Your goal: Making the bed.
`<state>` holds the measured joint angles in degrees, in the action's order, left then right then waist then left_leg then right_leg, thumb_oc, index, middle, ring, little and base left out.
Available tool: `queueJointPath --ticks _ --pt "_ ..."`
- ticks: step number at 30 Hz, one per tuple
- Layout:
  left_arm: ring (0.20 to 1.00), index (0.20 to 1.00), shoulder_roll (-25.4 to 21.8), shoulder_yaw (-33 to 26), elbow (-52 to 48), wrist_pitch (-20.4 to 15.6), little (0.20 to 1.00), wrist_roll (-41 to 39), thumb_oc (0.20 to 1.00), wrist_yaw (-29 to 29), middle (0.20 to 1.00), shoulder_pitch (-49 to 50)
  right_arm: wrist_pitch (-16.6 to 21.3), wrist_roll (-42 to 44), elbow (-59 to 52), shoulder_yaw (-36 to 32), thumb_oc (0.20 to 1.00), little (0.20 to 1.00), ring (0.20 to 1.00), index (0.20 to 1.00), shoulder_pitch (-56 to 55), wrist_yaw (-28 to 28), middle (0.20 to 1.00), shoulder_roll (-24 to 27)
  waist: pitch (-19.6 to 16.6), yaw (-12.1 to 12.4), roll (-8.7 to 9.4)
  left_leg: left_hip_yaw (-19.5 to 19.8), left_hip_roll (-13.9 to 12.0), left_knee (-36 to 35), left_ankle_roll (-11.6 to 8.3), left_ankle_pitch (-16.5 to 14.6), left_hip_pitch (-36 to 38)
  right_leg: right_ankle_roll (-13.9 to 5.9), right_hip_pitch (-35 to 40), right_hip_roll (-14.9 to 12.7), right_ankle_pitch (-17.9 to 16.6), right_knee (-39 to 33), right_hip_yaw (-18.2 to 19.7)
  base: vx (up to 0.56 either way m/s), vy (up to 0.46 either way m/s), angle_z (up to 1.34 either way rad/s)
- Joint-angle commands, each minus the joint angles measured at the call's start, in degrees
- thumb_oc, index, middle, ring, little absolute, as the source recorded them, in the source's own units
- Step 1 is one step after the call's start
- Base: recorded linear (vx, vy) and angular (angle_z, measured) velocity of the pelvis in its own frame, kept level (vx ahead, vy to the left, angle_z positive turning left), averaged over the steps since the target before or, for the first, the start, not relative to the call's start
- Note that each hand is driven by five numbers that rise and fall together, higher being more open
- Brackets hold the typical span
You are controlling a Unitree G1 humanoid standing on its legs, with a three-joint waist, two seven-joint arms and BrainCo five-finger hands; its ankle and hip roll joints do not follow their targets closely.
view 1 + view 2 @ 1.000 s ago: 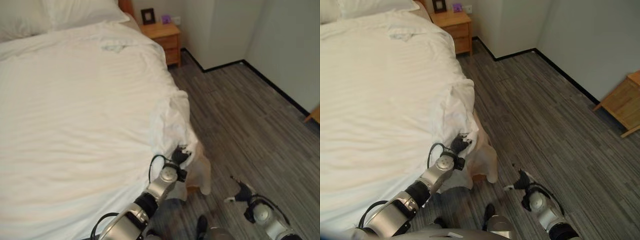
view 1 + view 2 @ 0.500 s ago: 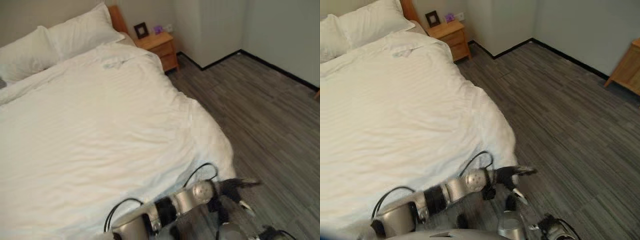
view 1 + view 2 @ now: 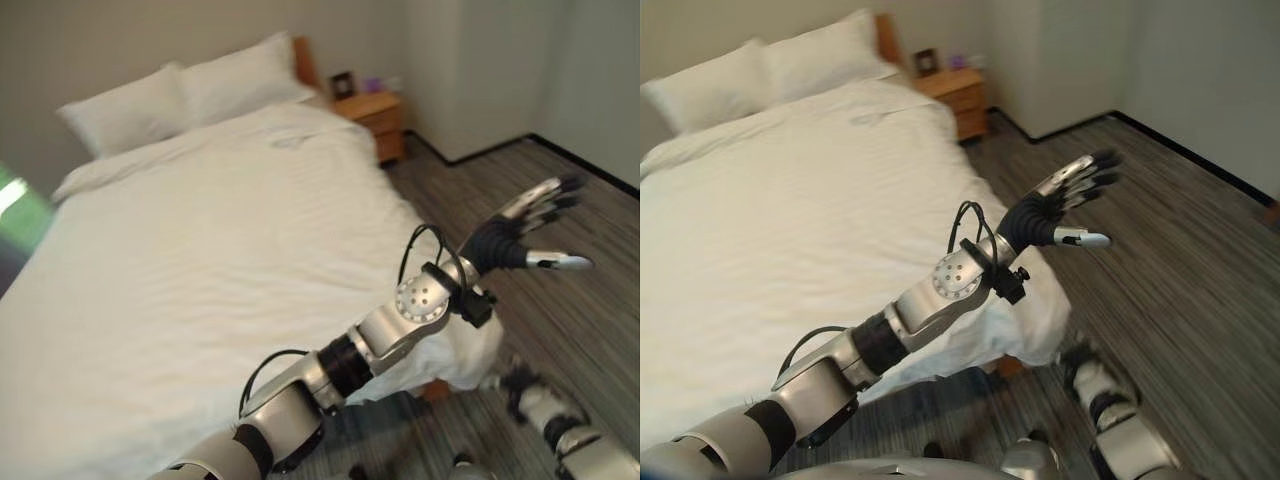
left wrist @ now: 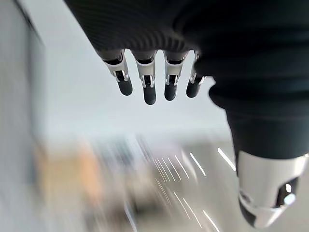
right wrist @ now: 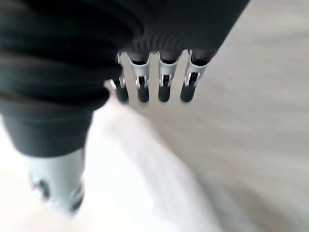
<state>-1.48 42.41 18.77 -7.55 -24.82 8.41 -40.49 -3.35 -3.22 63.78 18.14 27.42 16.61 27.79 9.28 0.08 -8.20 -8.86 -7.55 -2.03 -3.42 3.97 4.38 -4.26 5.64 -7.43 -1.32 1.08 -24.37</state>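
Left hand (image 3: 505, 240) now lifted off duvet (image 3: 200, 250), fingers (image 3: 545, 195) spread, empty. Right hand (image 5: 145, 72) low, fingers straight. Next: re-grip corner at 5 o'clock, tug flat.

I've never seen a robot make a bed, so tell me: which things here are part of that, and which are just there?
Part of the job:
white striped duvet
two white pillows
left hand, raised, open
right hand, open, low by the bed's corner

Just there:
wooden nightstand
dark picture frame
grey plank floor

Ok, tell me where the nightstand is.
The nightstand stands at the bed's head on its right side, against the back wall, next to the pillows.
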Motion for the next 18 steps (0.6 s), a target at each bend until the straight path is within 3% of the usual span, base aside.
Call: queueJointPath --ticks 1,4,5,7,8,9,10,11,15,18 --pt "1.0 1.0 -8.8 -10.1 0.6 -2.7 1.0 7.2 1.0 3.8 1.0 9.1 5.4 4.5 -1.1 -0.9 0.2 0.2 0.2 0.2 9.1 5.0 0.2 3.7 0.0 3.8 5.22 -6.5 -0.2 -0.9 -2.35 -0.9 1.6 -3.01 6.7 -1.4 3.4 -6.1 -4.3 0.14 0.09 0.95" --pt "1.0 1.0 -14.7 -16.5 1.0 -1.9 1.0 8.0 1.0 1.1 1.0 21.4 6.9 8.3 1.1 -4.8 0.2 0.2 0.2 0.2 13.9 3.4 0.2 10.8 -2.0 10.1 6.97 -3.9 0.3 -2.6 -2.74 -1.7 2.0 -3.44 9.4 -1.0 5.0 -6.1 -7.3 0.22 0.078 0.75" --pt "1.0 1.0 -17.4 -24.4 0.7 -2.4 1.0 9.0 1.0 1.8 1.0 28.9 7.0 9.8 -20.2 -9.3 0.2 0.2 0.2 0.2 0.7 0.0 0.2 12.5 -2.4 8.3 7.69 -4.7 0.8 -3.0 -2.18 -0.7 1.2 -3.38 8.5 -1.1 3.7 -6.1 -7.7 0.09 0.156 0.58" --pt "1.0 1.0 -19.4 -34.9 -1.8 -2.5 1.0 8.8 1.0 1.5 1.0 38.0 12.7 11.3 -47.0 -17.2 0.2 0.2 0.2 0.2 -18.2 -2.9 0.2 8.6 -1.7 6.4 7.99 -5.8 0.8 -3.0 -1.73 -1.4 1.6 -3.42 8.2 -1.2 3.3 -6.1 -6.6 0.06 0.185 0.75" --pt "1.0 1.0 -19.5 -38.2 -2.1 -2.6 1.0 7.9 1.0 1.0 1.0 42.0 14.7 12.6 -52.2 -19.1 0.2 0.2 0.2 0.2 -23.2 -5.4 0.2 5.5 -1.6 6.2 8.08 -5.9 0.9 -3.0 -1.46 -1.6 1.4 -3.5 7.9 -1.3 3.1 -6.1 -6.4 0.1 0.104 0.41" --pt "1.0 1.0 -19.6 -38.2 -2.3 -2.5 1.0 7.9 1.0 0.9 1.0 42.3 14.5 12.6 -52.5 -19.2 0.2 0.2 0.2 0.2 -23.6 -5.5 0.2 5.3 -2.0 6.2 8.22 -5.3 0.8 -3.0 -1.91 -2.6 1.9 -3.84 8.3 -1.1 4.0 -6.1 -5.6 0.12 0.112 -0.24" --pt "1.0 1.0 -19.8 -41.3 -2.1 -2.6 1.0 6.7 1.0 -1.3 1.0 47.1 16.9 18.3 -53.8 -19.3 0.2 0.2 0.2 0.2 -24.9 -8.0 0.2 -0.8 -1.7 7.3 8.59 -4.7 1.1 -3.0 -1.46 -3.0 1.5 -3.93 8.2 -1.6 3.8 -6.1 -6.3 0.1 0.091 -0.44" --pt "1.0 1.0 -19.5 -42.0 -1.4 -2.3 1.0 6.2 1.0 -2.3 1.0 48.5 17.3 21.8 -53.0 -19.3 0.2 0.2 0.2 0.2 -24.2 -8.2 0.2 -3.8 -1.3 8.4 8.67 -4.1 1.2 -3.0 -1.37 -3.0 1.0 -3.91 8.1 -1.7 3.8 -6.0 -6.8 0.04 0.119 -0.19" --pt "1.0 1.0 -18.4 -43.9 0.3 -1.6 1.0 1.6 1.0 -2.2 1.0 51.1 20.9 39.7 -48.3 -20.9 0.2 0.2 0.2 0.2 -19.1 -4.3 0.2 -15.5 0.2 12.5 9.21 -1.4 2.1 -3.0 -1.57 -2.2 -2.8 -3.98 6.7 -1.9 3.8 -5.9 -9.2 -0.01 0.018 0.36" --pt "1.0 1.0 -17.1 -43.5 1.8 -2.1 1.0 -1.6 1.0 -1.3 1.0 51.0 23.1 44.6 -45.2 -21.7 0.2 0.2 0.2 0.2 -15.9 -2.3 0.2 -19.1 2.1 14.3 8.42 0.7 2.8 -3.0 -1.93 -1.0 -6.3 -3.89 4.9 -1.8 3.8 -5.8 -11.3 -0.04 0.006 0.42"
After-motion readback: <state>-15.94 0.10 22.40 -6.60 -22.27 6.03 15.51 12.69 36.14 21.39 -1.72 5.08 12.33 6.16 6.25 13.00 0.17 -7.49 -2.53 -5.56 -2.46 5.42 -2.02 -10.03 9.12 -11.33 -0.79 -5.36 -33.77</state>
